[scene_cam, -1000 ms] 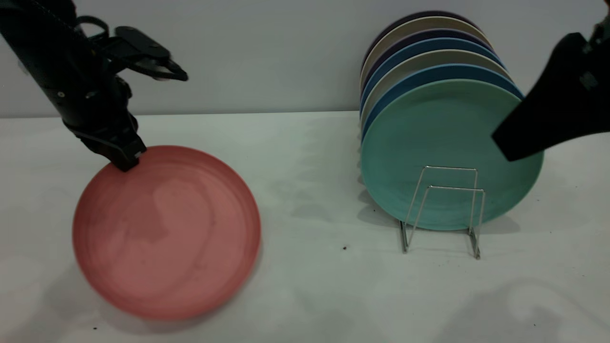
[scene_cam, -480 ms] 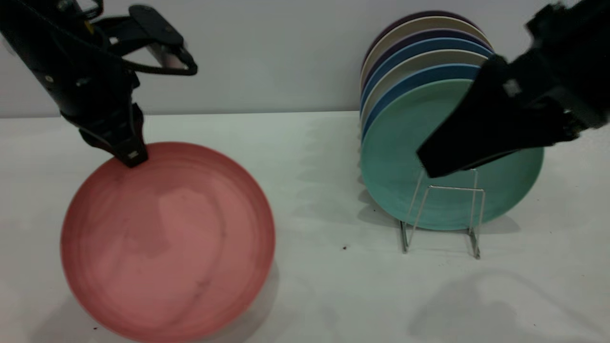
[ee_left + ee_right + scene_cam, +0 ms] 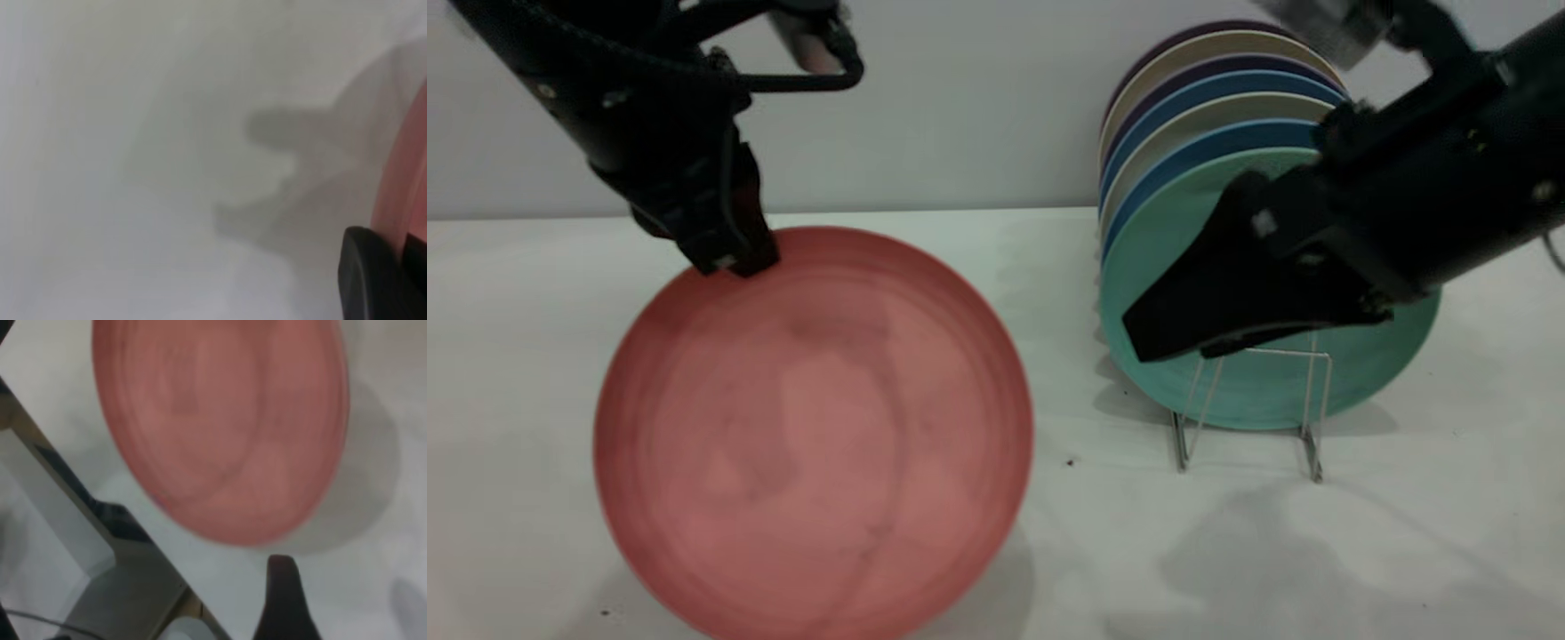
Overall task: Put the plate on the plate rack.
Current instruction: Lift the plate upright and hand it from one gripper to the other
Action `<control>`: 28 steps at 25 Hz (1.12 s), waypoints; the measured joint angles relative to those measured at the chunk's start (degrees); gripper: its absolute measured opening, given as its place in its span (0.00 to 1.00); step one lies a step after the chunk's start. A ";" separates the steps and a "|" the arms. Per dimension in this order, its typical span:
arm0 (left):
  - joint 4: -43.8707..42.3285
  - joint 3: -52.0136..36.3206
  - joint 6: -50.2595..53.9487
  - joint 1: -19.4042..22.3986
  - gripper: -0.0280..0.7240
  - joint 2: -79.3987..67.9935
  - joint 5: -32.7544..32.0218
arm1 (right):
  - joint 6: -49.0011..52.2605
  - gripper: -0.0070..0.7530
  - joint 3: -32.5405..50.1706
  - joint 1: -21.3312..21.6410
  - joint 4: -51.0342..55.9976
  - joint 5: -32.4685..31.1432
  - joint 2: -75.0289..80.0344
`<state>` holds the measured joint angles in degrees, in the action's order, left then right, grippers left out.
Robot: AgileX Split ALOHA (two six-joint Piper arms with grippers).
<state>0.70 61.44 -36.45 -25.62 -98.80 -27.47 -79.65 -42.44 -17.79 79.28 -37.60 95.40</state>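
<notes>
The salmon-pink plate (image 3: 814, 436) is held up off the table, tilted with its face to the camera. My left gripper (image 3: 729, 258) is shut on its upper rim. In the left wrist view my left gripper (image 3: 400, 250) pinches the pink rim (image 3: 408, 187) between its dark fingers (image 3: 367, 280). The wire plate rack (image 3: 1280, 353) stands at the right, its front slot bare. My right gripper (image 3: 1165, 342) is open and empty, hovering in front of the rack and reaching left toward the plate. The right wrist view shows the plate (image 3: 220, 427) ahead and one fingertip (image 3: 281, 573).
A teal-green plate (image 3: 1272, 396) stands in the rack, with several blue, cream and purple plates (image 3: 1218, 80) behind it. The white table (image 3: 1094, 551) runs under both arms; a wall is close behind. The table's edge (image 3: 80, 513) shows in the right wrist view.
My left gripper has lifted the plate and carried it to the right, tilting it more upright. My right arm has swung in from the right across the rack toward the plate.
</notes>
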 joint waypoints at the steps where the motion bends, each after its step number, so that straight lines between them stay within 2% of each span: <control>1: 0.00 -0.05 0.00 -0.63 0.05 0.05 0.00 | -1.35 0.75 0.00 0.00 1.59 0.14 0.81; 6: 0.07 -0.11 0.00 -3.03 0.05 0.10 0.06 | -8.24 0.75 0.00 0.00 9.15 0.27 5.06; 10: 1.64 -0.15 -0.24 -3.25 0.05 0.10 0.45 | -12.55 0.75 0.00 0.00 13.52 -0.38 7.06; 19: 11.24 -0.37 -8.26 -3.25 0.05 0.10 1.10 | -18.31 0.75 -0.21 -1.83 19.06 -0.67 10.39; 28: 14.37 -0.37 -10.68 -3.25 0.05 0.10 1.75 | -21.36 0.74 -2.43 -3.87 22.19 -1.55 14.27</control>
<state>15.07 61.07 -47.13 -28.86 -98.70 -25.72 -101.01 -44.88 -21.67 101.46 -39.15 109.67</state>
